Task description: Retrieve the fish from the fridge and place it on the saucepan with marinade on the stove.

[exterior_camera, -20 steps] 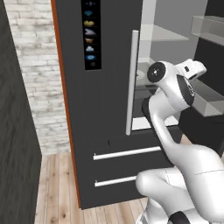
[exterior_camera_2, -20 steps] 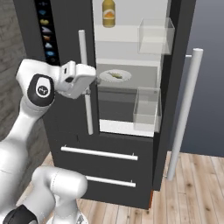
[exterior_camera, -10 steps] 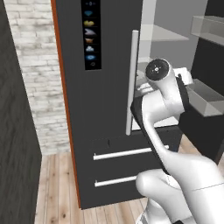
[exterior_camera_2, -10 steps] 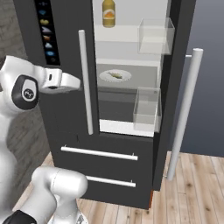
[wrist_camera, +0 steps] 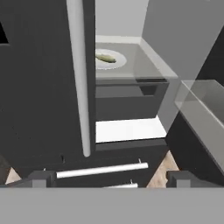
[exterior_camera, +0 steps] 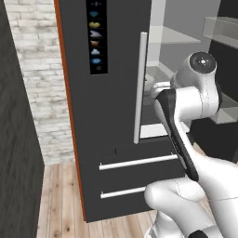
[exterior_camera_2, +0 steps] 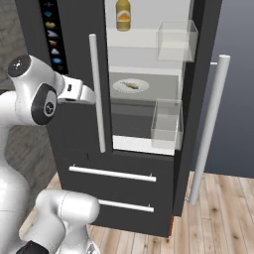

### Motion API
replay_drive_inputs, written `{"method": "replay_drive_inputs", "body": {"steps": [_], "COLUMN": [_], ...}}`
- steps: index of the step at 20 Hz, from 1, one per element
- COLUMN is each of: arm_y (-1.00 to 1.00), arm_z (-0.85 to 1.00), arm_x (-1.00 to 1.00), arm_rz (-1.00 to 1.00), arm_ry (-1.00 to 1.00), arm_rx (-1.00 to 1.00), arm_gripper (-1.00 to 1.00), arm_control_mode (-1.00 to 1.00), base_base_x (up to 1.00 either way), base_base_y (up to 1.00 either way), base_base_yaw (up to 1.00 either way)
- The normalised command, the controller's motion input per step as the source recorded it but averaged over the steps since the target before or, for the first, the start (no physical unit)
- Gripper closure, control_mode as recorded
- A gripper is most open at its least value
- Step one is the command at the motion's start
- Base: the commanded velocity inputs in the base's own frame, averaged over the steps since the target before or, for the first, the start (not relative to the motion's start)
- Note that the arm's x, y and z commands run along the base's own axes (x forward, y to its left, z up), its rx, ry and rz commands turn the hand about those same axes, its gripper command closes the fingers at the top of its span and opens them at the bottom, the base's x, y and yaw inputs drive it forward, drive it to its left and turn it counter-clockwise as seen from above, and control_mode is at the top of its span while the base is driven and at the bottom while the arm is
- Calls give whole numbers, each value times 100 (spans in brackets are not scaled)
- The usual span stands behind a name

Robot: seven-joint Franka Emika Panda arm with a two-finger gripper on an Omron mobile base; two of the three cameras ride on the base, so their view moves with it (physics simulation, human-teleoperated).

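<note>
The gripper [wrist_camera: 109, 178] stood nearest, its jaws wide apart and holding nothing, outside the fridge [exterior_camera_2: 79, 149] and in front of the left door's long handle [exterior_camera_2: 97, 94]. The right door [exterior_camera_2: 201, 99] of the fridge was swung open, so the opening step appeared complete. Farther in, on a middle shelf of the fridge, the fish [exterior_camera_2: 130, 85] lay on a white plate [exterior_camera_2: 119, 87], untouched. A yellow bottle [exterior_camera_2: 123, 15] stood on the shelf above. Judged from this, the reach, the grasp and the transfer to the saucepan on the stove all remained.
</note>
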Motion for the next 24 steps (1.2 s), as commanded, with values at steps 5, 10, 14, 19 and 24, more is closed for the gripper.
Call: {"method": "replay_drive_inputs", "body": {"steps": [5, 10, 14, 19, 24], "arm_y": [9, 13, 0, 3, 29], "arm_z": [0, -19, -46, -30, -1], "arm_x": [45, 67, 75, 79, 69], "arm_rz": [18, 16, 7, 0, 0], "arm_ry": [0, 0, 0, 0, -2], "arm_rx": [29, 19, 0, -7, -3], "arm_gripper": [-100, -100, -100, -100, -100], "arm_control_mode": [-100, -100, -100, -100, -100], "base_base_x": [0, 0, 0, 0, 0], "base_base_y": [0, 0, 0, 0, 0], "base_base_yaw": [0, 0, 0, 0, 0]}}
